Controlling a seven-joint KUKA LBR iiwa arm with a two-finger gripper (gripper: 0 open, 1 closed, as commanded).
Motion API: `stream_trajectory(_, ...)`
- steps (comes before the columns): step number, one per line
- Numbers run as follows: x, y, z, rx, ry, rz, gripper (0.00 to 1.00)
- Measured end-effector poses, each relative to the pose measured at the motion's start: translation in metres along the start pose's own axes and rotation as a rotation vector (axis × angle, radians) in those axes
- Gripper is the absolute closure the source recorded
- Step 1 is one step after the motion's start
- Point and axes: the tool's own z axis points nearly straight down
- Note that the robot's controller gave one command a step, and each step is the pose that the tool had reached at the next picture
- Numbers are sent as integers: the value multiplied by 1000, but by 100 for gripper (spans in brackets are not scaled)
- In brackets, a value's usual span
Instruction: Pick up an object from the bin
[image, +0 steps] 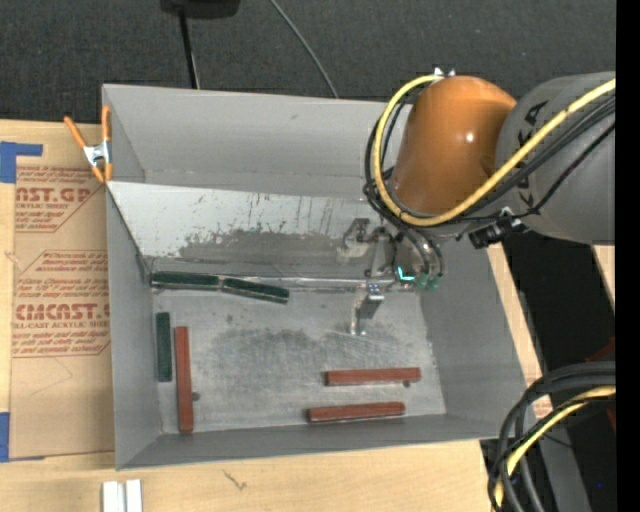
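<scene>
Low over the bare floor of the grey bin (300, 150), right of centre: the gripper (364, 318), below the orange wrist cover (450, 140). Jaws apart or together: cannot tell from this angle. Nearest, just in front: a red-brown stick (372, 377) lying flat, with a second red-brown stick (356, 411) beside it. Off to the left, along the back wall, a dark green stick (255, 291), apart from the gripper

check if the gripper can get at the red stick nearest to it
Probably yes. The gripper hangs close to that red stick, which lies flat on the floor of the bin, apart from the second red stick, with nothing on top of it or in between.
</scene>
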Motion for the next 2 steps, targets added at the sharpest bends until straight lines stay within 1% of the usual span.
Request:
stream_trajectory(1,-2,0,-5,0,-8,0,0)
stream_trajectory(2,3,-4,5,-1,-20,-22,0)
